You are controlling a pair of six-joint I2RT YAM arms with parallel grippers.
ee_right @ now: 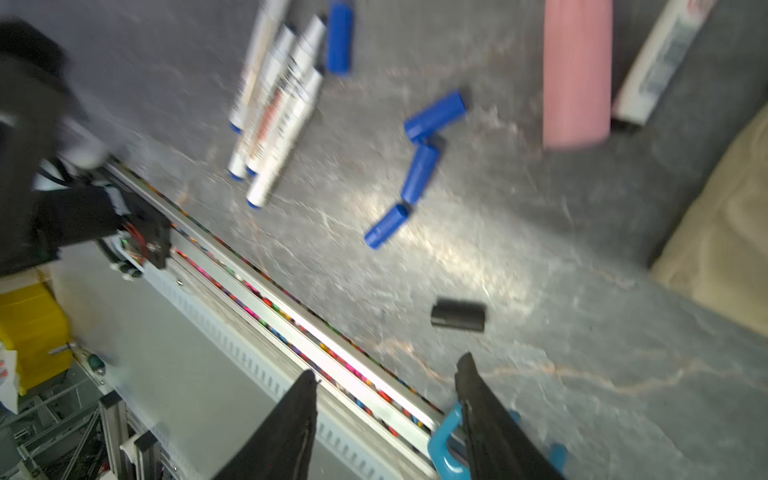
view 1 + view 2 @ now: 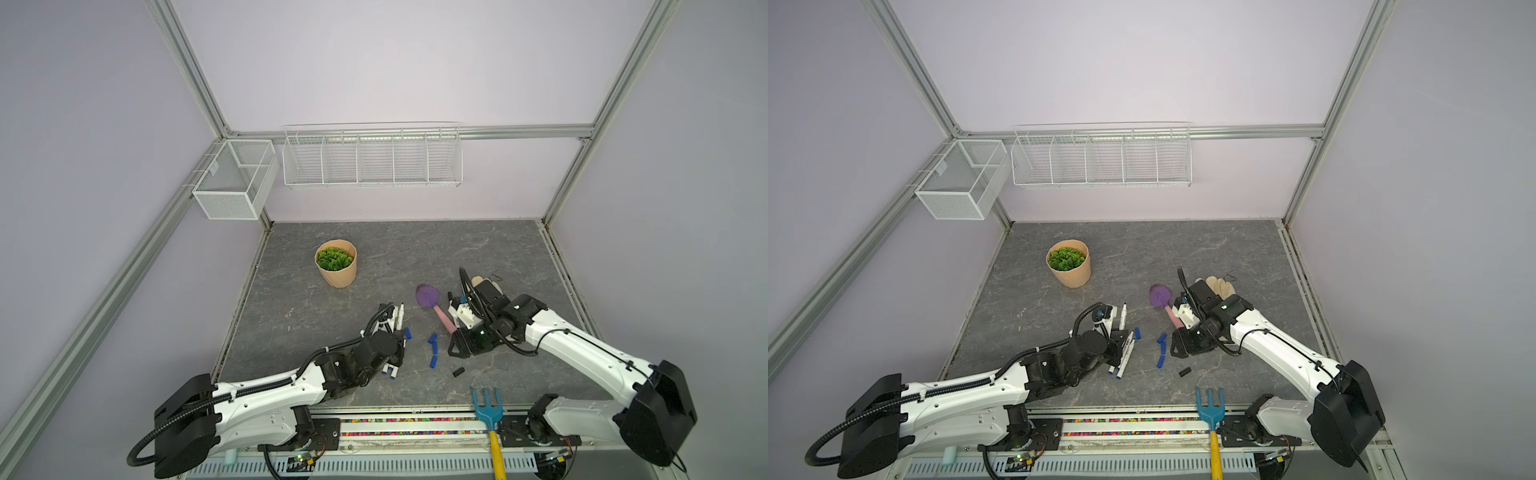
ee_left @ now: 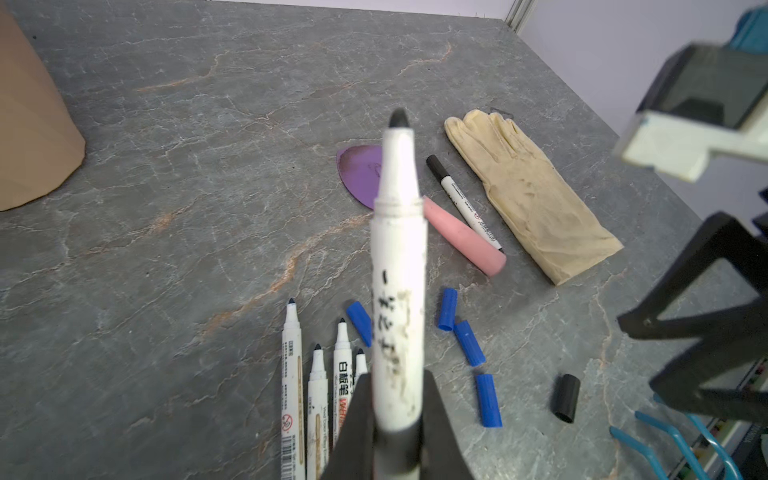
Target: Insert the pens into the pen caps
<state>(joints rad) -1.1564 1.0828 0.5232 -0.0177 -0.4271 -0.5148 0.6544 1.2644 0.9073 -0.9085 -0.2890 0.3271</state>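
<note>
in both top views the left gripper sits at lower centre of the frame, pressed onto the back end of one pen, whose tip points up-frame. more pens lie under its wrist, partly covered by the arm. blue caps lie just right of it, with a black cap lower right of them. the right gripper hangs just right of the blue caps.

left wrist view: the fingers pinch the smudged barrel and the dark tip is bare. four pens lie beside it. a capped pen rests between trowel and glove.

right wrist view: the jaws are spread and empty, with the black cap near them. the view is blurred, so the cap mouths are hard to read.

the pens look light, stiff and slick, and a rear grip leaves the tip free. the caps are small and likely to roll, so they are best pinched across the closed end.
</note>
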